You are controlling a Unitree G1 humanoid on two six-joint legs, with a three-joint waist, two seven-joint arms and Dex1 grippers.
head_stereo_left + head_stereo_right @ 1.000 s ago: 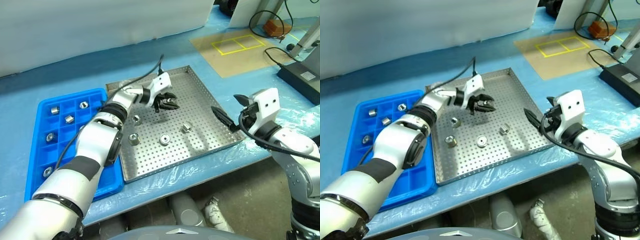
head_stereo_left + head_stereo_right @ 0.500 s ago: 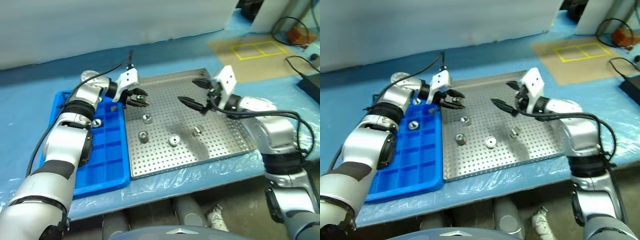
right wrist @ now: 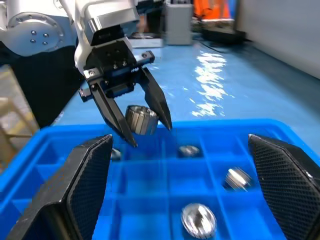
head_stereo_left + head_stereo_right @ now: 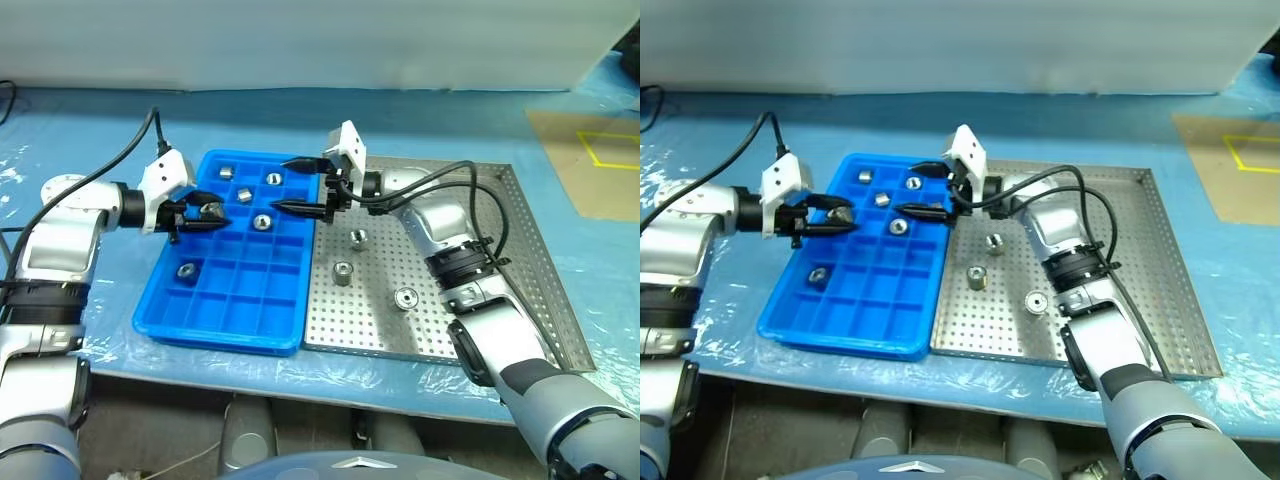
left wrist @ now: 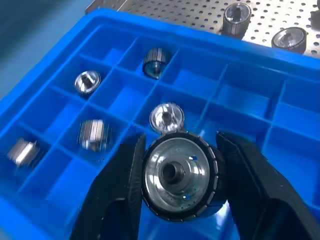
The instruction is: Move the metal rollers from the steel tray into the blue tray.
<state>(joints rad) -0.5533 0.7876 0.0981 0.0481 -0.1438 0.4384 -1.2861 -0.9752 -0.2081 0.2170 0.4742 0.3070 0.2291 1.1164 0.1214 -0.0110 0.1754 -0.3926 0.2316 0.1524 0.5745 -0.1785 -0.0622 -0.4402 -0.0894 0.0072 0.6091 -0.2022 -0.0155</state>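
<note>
Fingers of the left gripper (image 5: 178, 172) are clamped on one metal roller (image 4: 208, 212), a shiny short cylinder with a centre hole, gripped by its sides. In the head views this gripper hangs over the left half of the blue tray (image 4: 230, 318), above its compartments, with the roller clear of the tray floor. The right wrist view shows the same roller (image 3: 141, 120) pinched between the two black fingers, held above the blue grid.

The right gripper (image 4: 298, 184) reaches across from the other side and points toward the left gripper. Its two fingers stand wide apart with nothing between them, one above the tray's far right corner and one lower over the tray's right edge.

Five more metal rollers lie in the blue tray, each in its own compartment: one at the far edge (image 4: 228, 169), one beside it toward the right (image 4: 273, 179), one in the next row (image 4: 244, 194), one nearer the middle (image 4: 262, 222) and one in the left column, closer to the near side (image 4: 186, 270).

The steel tray (image 4: 520, 270) sits just beside the blue tray, on its right, their edges touching or nearly so. Three rollers rest on its perforated floor: one near the right arm (image 4: 358, 237), one below it (image 4: 342, 272) and a flanged one further right (image 4: 405, 297). Both trays rest on a pale blue sheet (image 4: 90, 130) covering the table.
</note>
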